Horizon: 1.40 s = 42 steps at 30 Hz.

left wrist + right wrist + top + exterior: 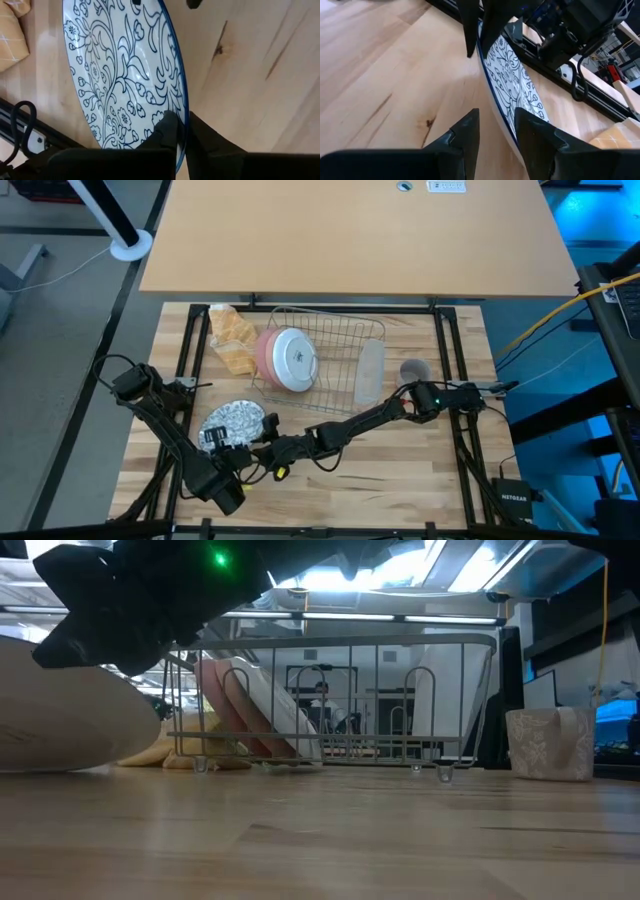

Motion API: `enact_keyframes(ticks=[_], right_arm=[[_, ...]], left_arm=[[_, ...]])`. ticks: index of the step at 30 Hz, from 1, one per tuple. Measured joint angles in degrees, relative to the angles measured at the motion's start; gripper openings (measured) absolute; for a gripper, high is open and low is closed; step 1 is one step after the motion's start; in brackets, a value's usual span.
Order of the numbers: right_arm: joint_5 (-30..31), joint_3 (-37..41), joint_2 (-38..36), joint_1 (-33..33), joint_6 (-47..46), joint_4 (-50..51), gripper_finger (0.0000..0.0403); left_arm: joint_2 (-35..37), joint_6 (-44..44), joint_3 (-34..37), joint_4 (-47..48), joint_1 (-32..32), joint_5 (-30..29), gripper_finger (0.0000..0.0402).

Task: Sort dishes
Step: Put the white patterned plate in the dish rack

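1. the left gripper (181,131) is clamped shut on the rim of the patterned plate (125,75), one dark finger on each face of its edge. the plate lies on the table (400,470) near the front left, tilted up where it is held.
2. the right gripper (496,131) sits close to the left one on the same edge of the plate (512,75), fingers partly apart and straddling the rim; i cannot tell whether they press on it.
3. the plate looks like glazed ceramic: stiff, fairly heavy for its size, smooth and likely slippery, and it would chip or break if dropped. the rim is the only place thin fingers can pinch, so a firm edge grip seems best.
4. beyond both grippers stands the wire rack (335,345), with pink dishes (268,352) propped on edge inside it at the side nearer the left arm.
5. a yellow cloth (232,338) lies just beside the rack on that side.
6. a small grey mug (414,369) stands past the rack's other side, near the right arm.
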<state>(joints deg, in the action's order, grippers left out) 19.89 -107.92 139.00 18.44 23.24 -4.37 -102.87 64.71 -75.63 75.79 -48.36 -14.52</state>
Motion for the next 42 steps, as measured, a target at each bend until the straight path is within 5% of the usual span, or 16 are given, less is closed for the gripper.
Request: enact_keyframes(ticks=[12,20,33,42], right_arm=[[-0.25,0.00,0.00,-0.02,4.32,-1.60,0.0128],[-10.38,-0.02,-0.09,-0.13,4.26,-0.46,0.0128],[-10.37,-0.04,-0.10,-0.13,4.17,0.30,0.0127],[-10.48,-0.04,-0.11,-0.11,4.20,0.32,0.0064]], left_arm=[[0.02,-0.72,-2.87,0.13,0.00,-0.02,0.0002],[0.02,-2.11,-3.99,-0.15,0.02,-0.13,0.0002],[0.11,-2.12,-7.37,0.02,0.04,-0.26,0.0001],[0.11,-3.77,-9.75,0.08,0.02,-0.20,0.0000]])
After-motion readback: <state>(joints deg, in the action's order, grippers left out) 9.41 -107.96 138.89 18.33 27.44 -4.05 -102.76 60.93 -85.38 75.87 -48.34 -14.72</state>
